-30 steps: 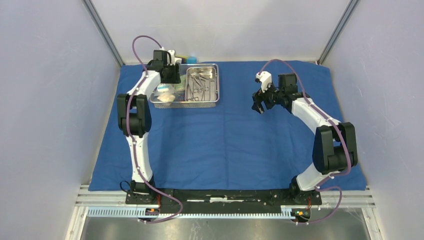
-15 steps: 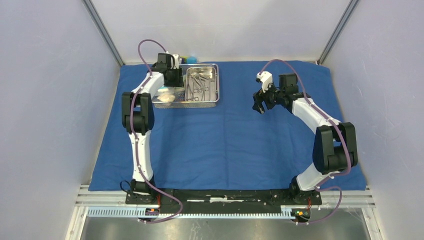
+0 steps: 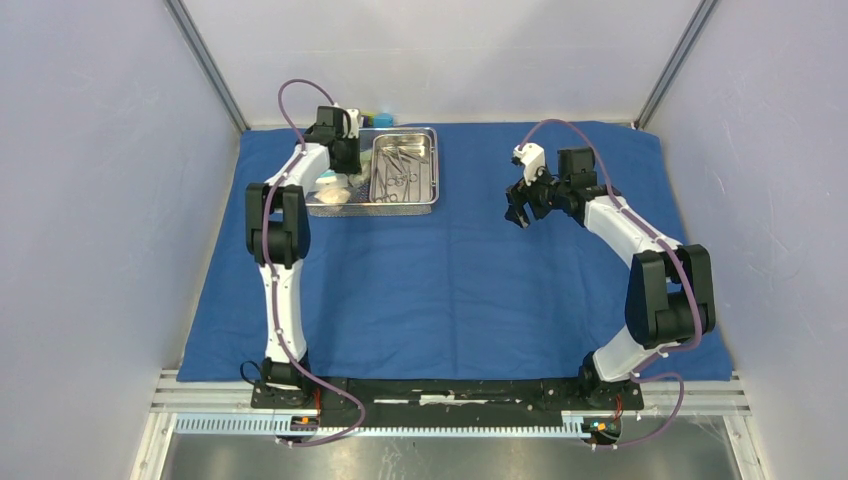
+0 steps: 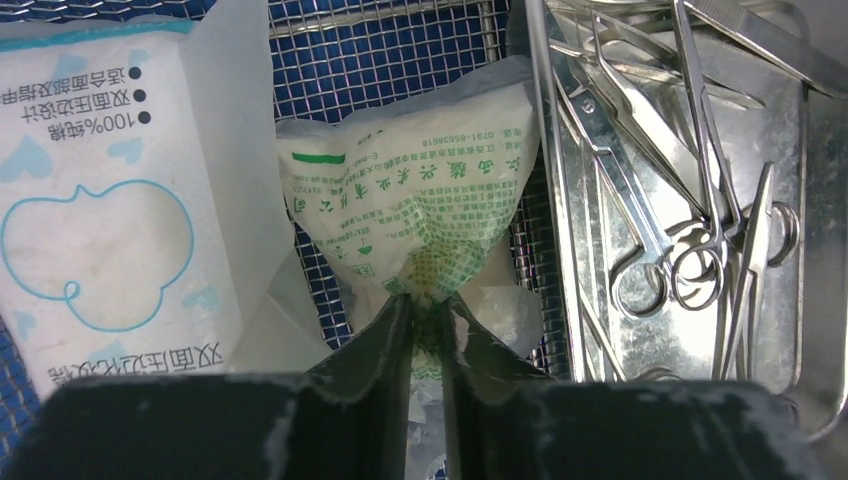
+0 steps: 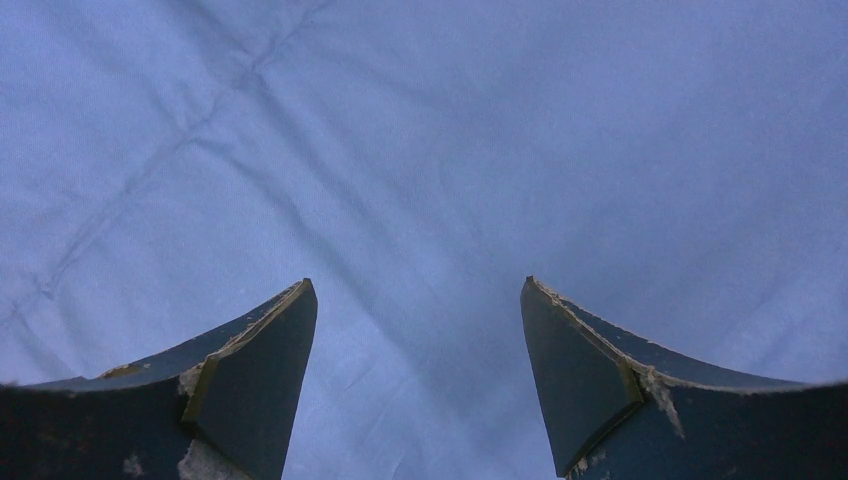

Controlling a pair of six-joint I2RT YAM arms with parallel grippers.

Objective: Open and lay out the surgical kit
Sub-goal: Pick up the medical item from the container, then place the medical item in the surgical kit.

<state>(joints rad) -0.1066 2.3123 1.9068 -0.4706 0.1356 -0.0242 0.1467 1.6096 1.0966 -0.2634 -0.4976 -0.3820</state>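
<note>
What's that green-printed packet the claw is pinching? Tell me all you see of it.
The green packet is a soft white, plastic-looking pouch printed with green text and a grid. It lies in the mesh basket, beside a larger blue-printed packet. The left gripper pinches its near end, gathering it to a point.

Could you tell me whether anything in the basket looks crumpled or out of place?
The green-printed packet is puckered where the left end effector pinches its corner, and the instruments lie crossed in the steel pan. Nothing looks spilled.
</note>
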